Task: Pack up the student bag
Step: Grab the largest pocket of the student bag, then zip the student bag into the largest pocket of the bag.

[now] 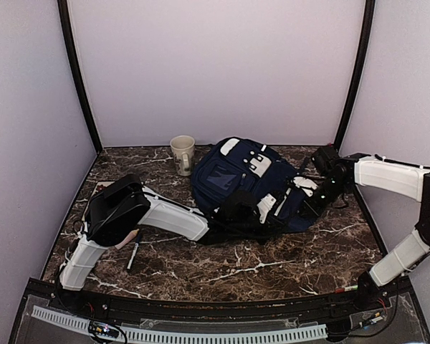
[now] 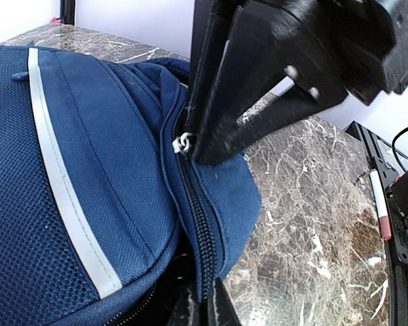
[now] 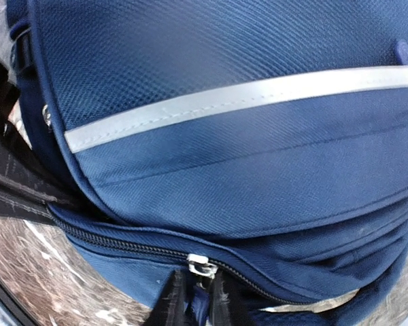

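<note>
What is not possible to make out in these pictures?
Inside of the student bag: all views, fabric covers it.
Right claw: right wrist view, bottom edge cuts it; open or shut is unclear.
Zipper pull at the left claw: left wrist view, the claw hides whether it is pinched.
Print on the cup: top view, too small.

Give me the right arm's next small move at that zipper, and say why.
Probably draw the zipper pull a short way along its track. The right end effector looks closed on that pull, just below the silver slider. The left end effector pinches the student bag by the same zipper, which should brace the fabric.
</note>
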`<state>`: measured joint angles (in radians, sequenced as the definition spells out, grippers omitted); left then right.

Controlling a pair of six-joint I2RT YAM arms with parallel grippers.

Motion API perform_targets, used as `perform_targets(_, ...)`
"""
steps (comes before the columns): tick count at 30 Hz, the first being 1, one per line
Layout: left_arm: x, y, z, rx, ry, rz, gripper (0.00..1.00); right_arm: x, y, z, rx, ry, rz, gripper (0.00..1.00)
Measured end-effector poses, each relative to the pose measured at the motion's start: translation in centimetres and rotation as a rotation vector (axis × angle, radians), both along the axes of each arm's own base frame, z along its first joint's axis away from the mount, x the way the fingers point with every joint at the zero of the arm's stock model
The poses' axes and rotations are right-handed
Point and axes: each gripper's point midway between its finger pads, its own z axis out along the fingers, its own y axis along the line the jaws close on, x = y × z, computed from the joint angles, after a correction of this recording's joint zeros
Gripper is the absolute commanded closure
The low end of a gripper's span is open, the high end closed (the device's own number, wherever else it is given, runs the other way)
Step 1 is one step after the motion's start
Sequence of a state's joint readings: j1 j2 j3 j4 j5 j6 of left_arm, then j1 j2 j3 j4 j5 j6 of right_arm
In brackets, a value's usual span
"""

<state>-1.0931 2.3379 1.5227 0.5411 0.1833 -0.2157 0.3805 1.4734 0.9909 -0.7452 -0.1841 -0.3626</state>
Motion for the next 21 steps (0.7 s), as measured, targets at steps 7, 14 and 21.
perform_targets(7,0.0,0.0,0.1,-0.001,-0.012,-0.002,1.0,0.1,-1.3,0.9,0.003,-0.001,-0.03,1.0)
perform_targets(14,0.0,-0.1,0.1,0.004,-0.033,-0.002,1.0,0.0,-2.5,1.1,0.007,0.021,-0.045,1.0)
perform_targets(21,-0.8,1.5,-0.7,0.026,-0.041,-0.008,1.0,1.7,-6.2,1.2,-0.042,0.005,-0.099,1.0)
